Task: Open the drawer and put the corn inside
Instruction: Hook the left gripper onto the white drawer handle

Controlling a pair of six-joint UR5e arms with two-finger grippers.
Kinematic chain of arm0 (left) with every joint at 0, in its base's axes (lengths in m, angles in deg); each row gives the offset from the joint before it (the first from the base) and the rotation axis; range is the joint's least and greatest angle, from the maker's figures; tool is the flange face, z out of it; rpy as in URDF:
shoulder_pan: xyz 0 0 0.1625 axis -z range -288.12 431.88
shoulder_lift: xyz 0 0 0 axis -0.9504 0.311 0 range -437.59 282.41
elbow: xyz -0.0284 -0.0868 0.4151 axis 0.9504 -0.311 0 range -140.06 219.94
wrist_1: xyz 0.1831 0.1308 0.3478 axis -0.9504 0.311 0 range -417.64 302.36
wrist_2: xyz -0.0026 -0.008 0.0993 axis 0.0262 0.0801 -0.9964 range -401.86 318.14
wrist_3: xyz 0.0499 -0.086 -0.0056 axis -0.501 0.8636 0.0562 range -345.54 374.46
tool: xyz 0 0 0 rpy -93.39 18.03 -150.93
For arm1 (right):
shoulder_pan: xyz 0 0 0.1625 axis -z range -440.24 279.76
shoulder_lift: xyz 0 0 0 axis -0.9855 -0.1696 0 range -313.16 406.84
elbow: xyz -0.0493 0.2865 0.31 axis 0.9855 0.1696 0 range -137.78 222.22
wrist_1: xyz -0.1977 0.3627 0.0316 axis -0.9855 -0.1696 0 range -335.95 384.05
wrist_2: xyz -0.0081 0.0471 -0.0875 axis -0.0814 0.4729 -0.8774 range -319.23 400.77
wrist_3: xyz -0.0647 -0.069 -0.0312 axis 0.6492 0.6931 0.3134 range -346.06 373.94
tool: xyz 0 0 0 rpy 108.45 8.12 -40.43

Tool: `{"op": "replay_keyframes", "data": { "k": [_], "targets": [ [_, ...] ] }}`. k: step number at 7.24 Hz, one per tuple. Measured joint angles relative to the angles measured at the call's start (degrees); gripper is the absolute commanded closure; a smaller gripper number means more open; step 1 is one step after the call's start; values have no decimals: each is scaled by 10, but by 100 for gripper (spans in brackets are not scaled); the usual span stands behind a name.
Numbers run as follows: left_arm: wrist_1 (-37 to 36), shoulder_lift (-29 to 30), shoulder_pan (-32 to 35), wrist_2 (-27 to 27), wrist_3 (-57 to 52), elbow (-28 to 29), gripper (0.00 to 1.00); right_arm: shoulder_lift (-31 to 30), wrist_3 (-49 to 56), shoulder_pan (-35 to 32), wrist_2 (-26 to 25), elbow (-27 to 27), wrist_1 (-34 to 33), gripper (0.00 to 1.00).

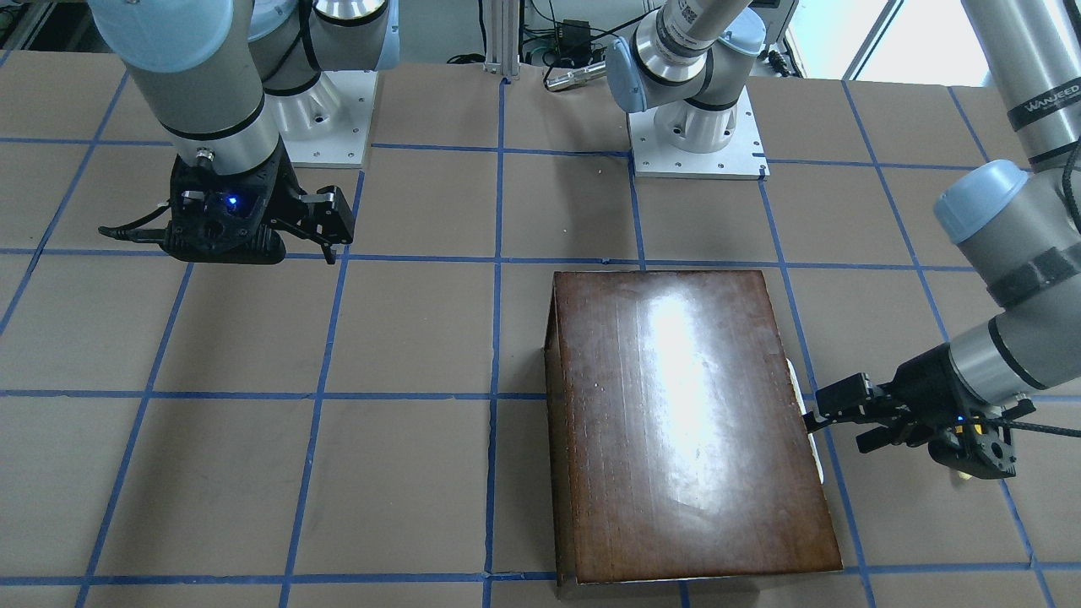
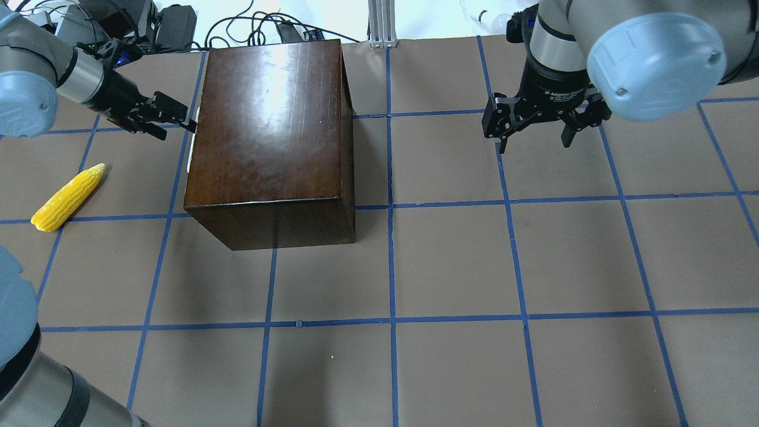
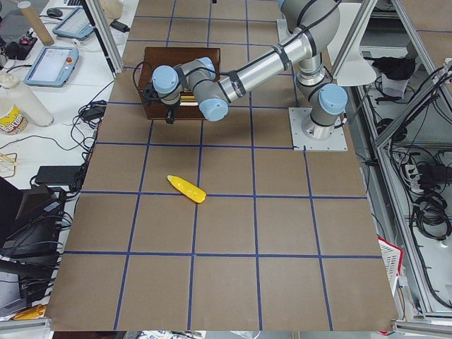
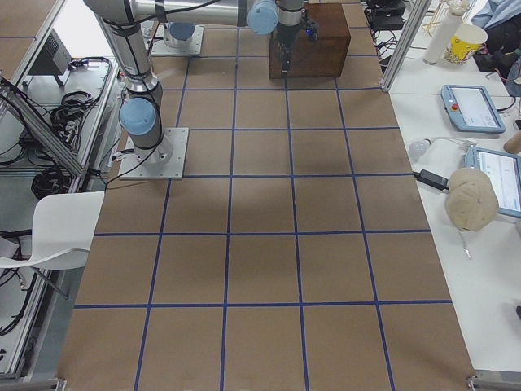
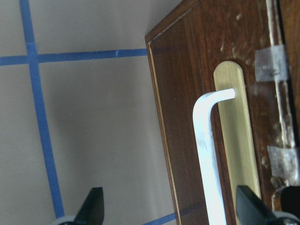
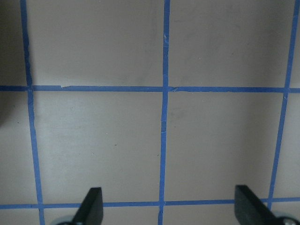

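Observation:
The glossy dark-brown box (image 2: 273, 130) stands on the table, also in the front-facing view (image 1: 692, 414). Its drawer is shut; the left wrist view shows the dark front panel (image 5: 183, 117) with a white handle (image 5: 208, 159) on a brass plate. My left gripper (image 2: 172, 121) is open and empty, close to that side of the box, with the handle between its fingertips (image 5: 93, 206). The yellow corn (image 2: 68, 197) lies on the table left of the box, apart from the gripper. My right gripper (image 2: 536, 133) is open and empty above bare table.
Blue tape lines grid the brown table (image 2: 450, 267). The arm bases (image 1: 697, 127) stand at the robot's edge. Cables and a metal post (image 2: 379, 24) lie beyond the far edge. A bench with tablets (image 4: 472, 106) stands along one side of the table.

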Motion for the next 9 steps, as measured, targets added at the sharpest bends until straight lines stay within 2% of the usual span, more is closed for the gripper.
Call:
{"op": "replay_keyframes", "data": {
  "k": [9],
  "targets": [
    [-1, 28, -1, 1, -32, 3, 0, 0, 0, 0, 0, 0, -1, 0]
  ]
}}
